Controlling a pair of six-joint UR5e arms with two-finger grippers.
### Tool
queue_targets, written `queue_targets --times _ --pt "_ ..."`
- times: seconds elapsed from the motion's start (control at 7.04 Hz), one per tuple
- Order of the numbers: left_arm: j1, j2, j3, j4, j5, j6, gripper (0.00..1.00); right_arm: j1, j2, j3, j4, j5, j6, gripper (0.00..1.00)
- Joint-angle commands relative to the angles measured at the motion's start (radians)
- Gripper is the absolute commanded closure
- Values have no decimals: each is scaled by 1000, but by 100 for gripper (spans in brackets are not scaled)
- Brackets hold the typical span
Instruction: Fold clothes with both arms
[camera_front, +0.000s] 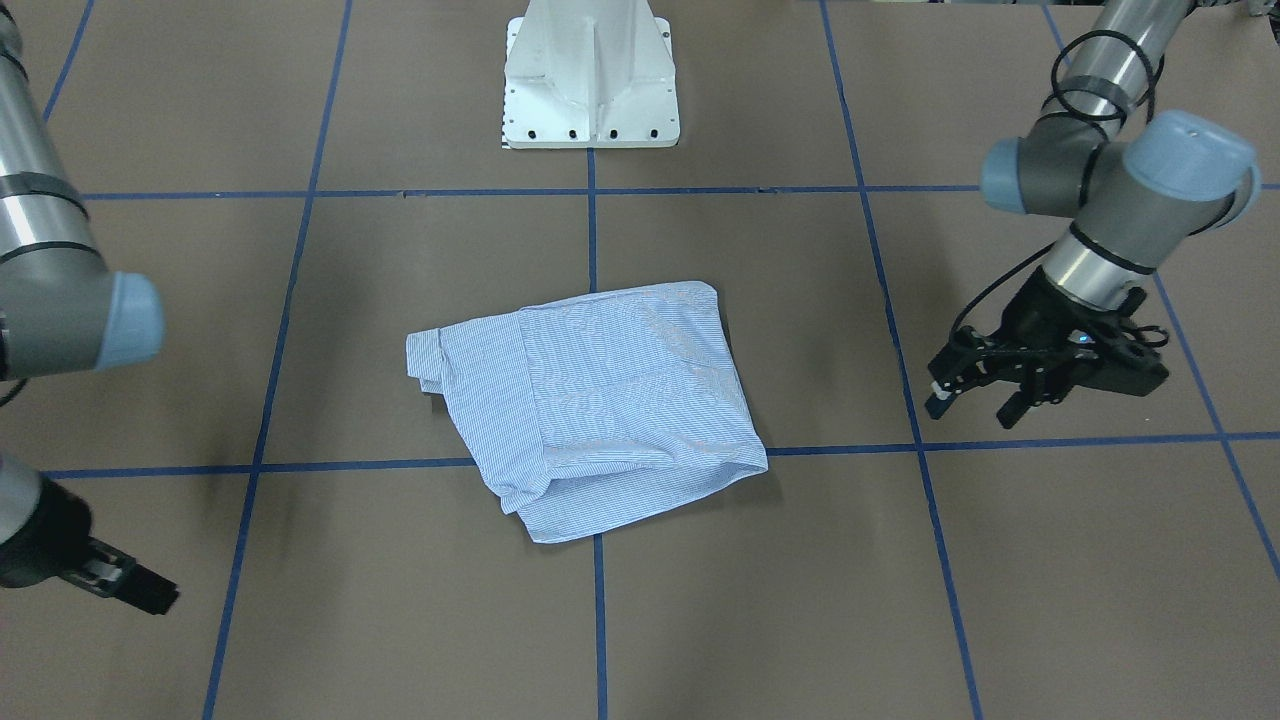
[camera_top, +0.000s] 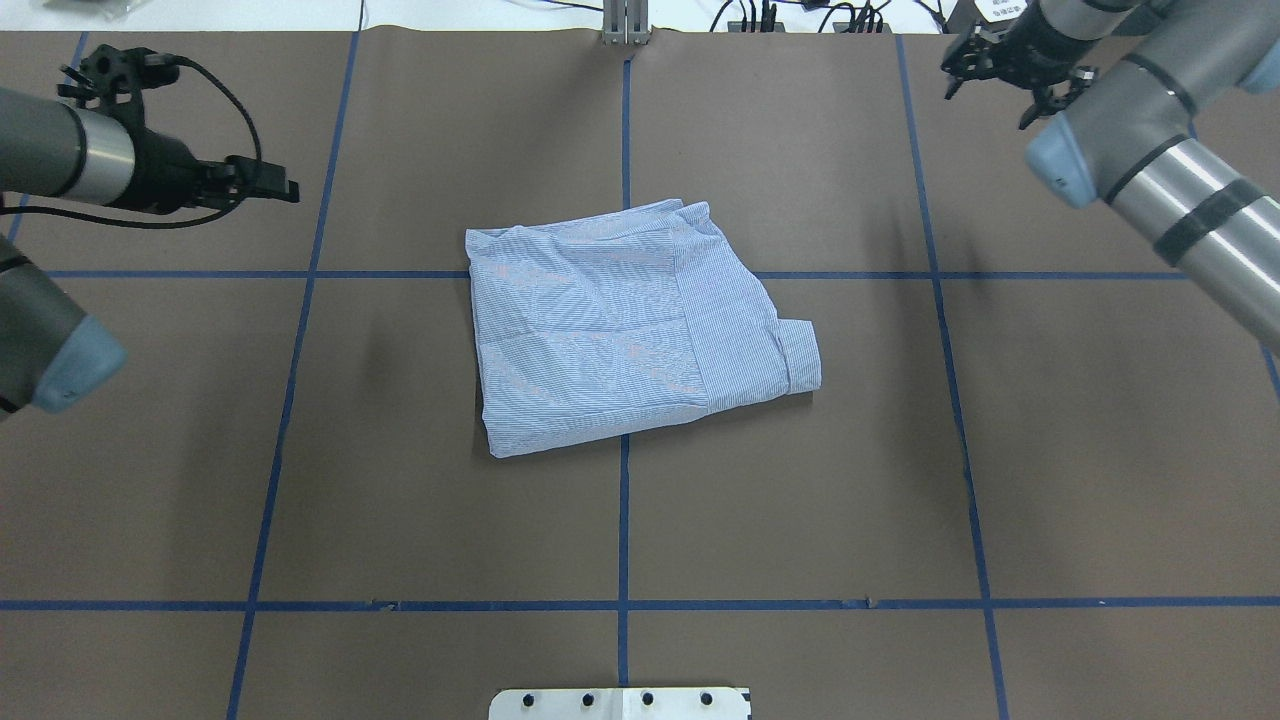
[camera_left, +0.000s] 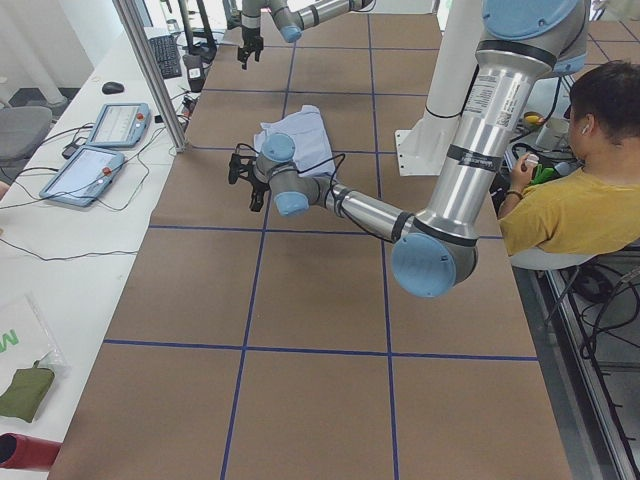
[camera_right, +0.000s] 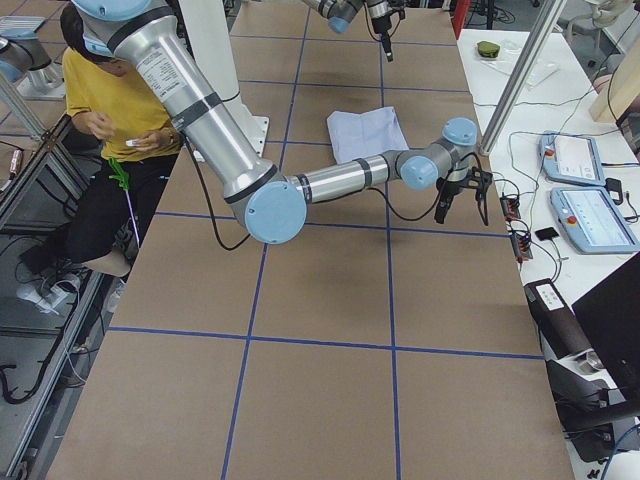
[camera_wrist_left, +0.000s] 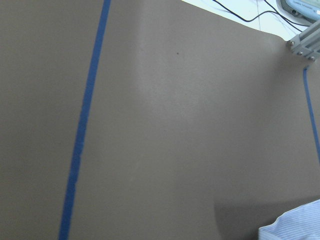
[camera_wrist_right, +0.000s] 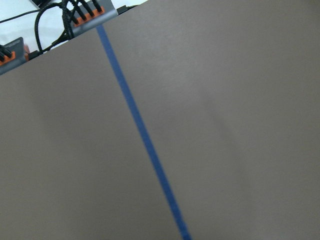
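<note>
While shirt (camera_front: 600, 400) lies between, apart, left end effector (camera_front: 972, 408), right end effector (camera_top: 987, 103) gape empty.

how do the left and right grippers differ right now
The left gripper hangs out to the side of the shirt; the right gripper sits by the far edge of the table. The left's wrist camera catches a shirt corner; the right's shows table and cables at its edge. Both hold nothing and touch no cloth.

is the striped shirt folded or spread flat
Folded. The striped shirt lies as a compact layered bundle, with no sleeves spread out.
</note>
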Motion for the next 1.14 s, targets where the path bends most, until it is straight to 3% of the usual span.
queue_targets --times 0.0,0.14,0.43,0.85,0.99 --pt "-174 93 10 15 -94 422 0 180 -131 2 -14 122 -421 0" --pt "-242 118 58 16 -146 565 0 247 -182 2 -58 150 -597 0" --pt "-339 148 121 28 -188 753 0 330 -216 2 -277 138 -994 0" --pt "-468 135 114 303 -271 910 0 358 -292 63 -336 143 -1088 0" --pt "-471 129 111 336 -271 912 0 358 -329 110 -338 150 -1088 0"
